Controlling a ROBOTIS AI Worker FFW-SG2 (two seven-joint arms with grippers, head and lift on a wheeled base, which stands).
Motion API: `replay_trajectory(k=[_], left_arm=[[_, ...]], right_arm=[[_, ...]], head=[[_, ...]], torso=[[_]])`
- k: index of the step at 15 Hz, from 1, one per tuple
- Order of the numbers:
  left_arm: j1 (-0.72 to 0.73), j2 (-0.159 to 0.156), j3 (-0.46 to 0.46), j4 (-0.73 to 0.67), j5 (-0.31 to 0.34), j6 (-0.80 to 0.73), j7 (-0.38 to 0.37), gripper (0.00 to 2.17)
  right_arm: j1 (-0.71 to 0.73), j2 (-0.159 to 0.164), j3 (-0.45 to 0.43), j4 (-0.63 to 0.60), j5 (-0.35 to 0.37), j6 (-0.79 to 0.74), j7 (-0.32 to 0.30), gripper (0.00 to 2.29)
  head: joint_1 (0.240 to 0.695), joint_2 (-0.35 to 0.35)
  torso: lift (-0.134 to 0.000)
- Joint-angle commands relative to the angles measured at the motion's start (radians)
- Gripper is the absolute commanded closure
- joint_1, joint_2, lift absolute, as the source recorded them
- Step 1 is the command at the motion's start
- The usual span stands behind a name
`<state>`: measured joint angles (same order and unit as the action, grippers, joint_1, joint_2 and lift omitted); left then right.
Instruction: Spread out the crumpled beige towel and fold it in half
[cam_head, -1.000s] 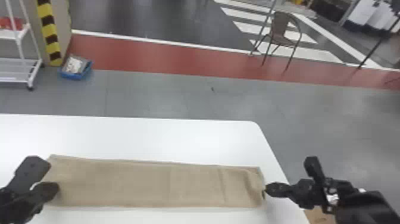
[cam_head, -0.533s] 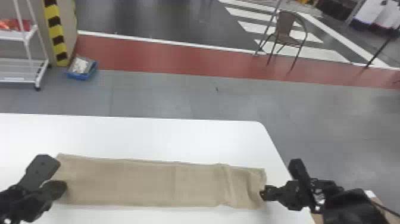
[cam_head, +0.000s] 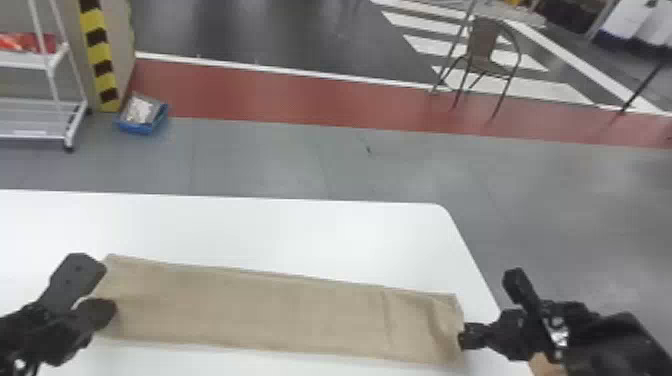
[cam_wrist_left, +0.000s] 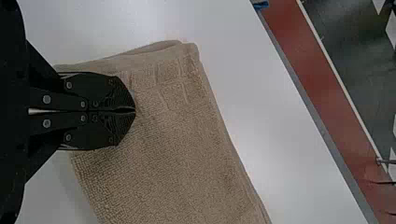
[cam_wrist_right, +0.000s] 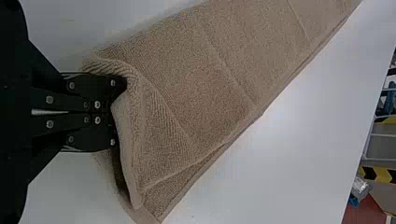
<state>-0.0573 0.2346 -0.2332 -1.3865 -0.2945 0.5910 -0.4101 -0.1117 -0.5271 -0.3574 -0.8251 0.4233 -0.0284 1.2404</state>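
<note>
- You have the beige towel (cam_head: 280, 315) on the white table (cam_head: 250, 230), laid out as a long, narrow strip running from side to side; its right end is near the table's right-hand edge.
- Your left gripper (cam_head: 109, 312) is at the strip's left end. Its fingers (cam_wrist_left: 105, 91) are brought together, tips meeting over the terry cloth; whether any cloth is nipped between them cannot be told.
- Your right gripper (cam_head: 466, 336) is at the strip's right end, clenched on the towel's edge, with cloth raised and bunched at the fingers.
- Beside that grip, you will note the cloth turned up in a loose fold, its layers parted underneath. Creases cross the strip near this end.
- At the left end, you can observe raised, block-like ridges in the weave near a corner, and layered edges just beside them.
- Beyond the table, you have a brown chair (cam_head: 485, 55), a blue bin (cam_head: 142, 125) with contents on the floor, a white rack (cam_head: 30, 60) and a yellow-and-black striped post (cam_head: 104, 70).
</note>
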Motion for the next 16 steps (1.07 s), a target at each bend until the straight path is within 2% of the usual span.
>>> replay_trajectory(k=[1, 11, 13, 15, 16], left_arm=[[-0.007, -0.001, 0.002, 0.014, 0.002, 0.0, 0.002, 1.5], [-0.027, 0.0, 0.011, 0.038, 0.002, -0.003, 0.005, 1.5], [-0.027, 0.0, 0.012, 0.038, 0.005, -0.003, 0.004, 1.5], [-0.025, 0.0, 0.012, 0.038, 0.005, 0.0, 0.002, 1.5], [-0.025, 0.0, 0.011, 0.037, 0.002, 0.007, 0.001, 1.5]], right_arm=[[0.003, -0.019, 0.0, 0.008, 0.0, 0.0, 0.001, 1.6], [0.004, -0.083, -0.012, 0.043, -0.015, -0.003, 0.011, 1.6], [0.004, -0.085, -0.055, 0.04, -0.031, 0.0, 0.042, 1.6], [0.032, -0.083, -0.107, -0.008, -0.112, 0.0, 0.076, 1.6], [0.037, -0.067, -0.126, -0.029, -0.123, -0.018, 0.068, 1.6]], head=[[0.695, -0.33], [0.695, -0.35], [0.695, -0.35], [0.695, -0.35], [0.695, -0.35]], torso=[[0.0], [0.0], [0.0], [0.0], [0.0]])
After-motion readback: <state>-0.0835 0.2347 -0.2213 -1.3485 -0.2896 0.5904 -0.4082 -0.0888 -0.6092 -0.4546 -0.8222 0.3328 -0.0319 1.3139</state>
